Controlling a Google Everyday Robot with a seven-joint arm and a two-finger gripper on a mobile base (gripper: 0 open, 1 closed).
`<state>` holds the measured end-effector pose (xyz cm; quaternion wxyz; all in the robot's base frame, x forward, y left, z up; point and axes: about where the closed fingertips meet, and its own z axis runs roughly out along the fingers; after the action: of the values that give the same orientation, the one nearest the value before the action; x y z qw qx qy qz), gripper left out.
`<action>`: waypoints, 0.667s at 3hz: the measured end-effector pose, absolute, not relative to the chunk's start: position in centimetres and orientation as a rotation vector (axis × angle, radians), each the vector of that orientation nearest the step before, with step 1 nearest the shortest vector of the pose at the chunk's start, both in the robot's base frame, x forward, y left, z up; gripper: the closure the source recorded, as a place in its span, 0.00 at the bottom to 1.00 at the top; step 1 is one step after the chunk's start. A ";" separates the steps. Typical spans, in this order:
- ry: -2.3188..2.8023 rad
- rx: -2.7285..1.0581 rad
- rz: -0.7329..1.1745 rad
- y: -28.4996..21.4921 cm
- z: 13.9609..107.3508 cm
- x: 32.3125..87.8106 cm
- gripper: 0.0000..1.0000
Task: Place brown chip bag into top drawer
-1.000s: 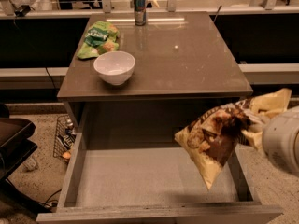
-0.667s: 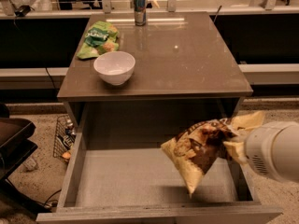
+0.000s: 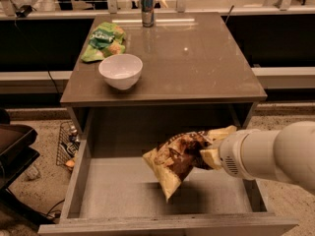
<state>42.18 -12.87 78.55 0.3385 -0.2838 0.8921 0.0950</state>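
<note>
The brown chip bag (image 3: 176,161) hangs tilted in the air over the middle of the open top drawer (image 3: 123,193), its pale lower corner pointing down toward the drawer's flat grey bottom. My gripper (image 3: 209,147) comes in from the right on a thick white arm and is shut on the bag's right end, its pale fingers (image 3: 220,133) pinching the foil. The drawer is pulled fully out under the cabinet top.
On the brown cabinet top (image 3: 206,68) stand a white bowl (image 3: 120,71), a green chip bag (image 3: 104,42) behind it at the left, and a soda can (image 3: 147,8) at the back edge. A dark chair (image 3: 15,151) and a wire basket (image 3: 66,144) sit left of the drawer.
My gripper has carried the brown chip bag leftward, from the drawer's right side to over its middle, and slightly lower.
</note>
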 end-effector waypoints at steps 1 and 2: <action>2.325 -0.740 0.250 -12.8 78.4 42.2 0.83; 2.324 -0.742 0.249 -12.7 78.5 42.1 0.60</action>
<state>42.14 -12.75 78.50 0.3378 -0.2850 0.8920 0.0955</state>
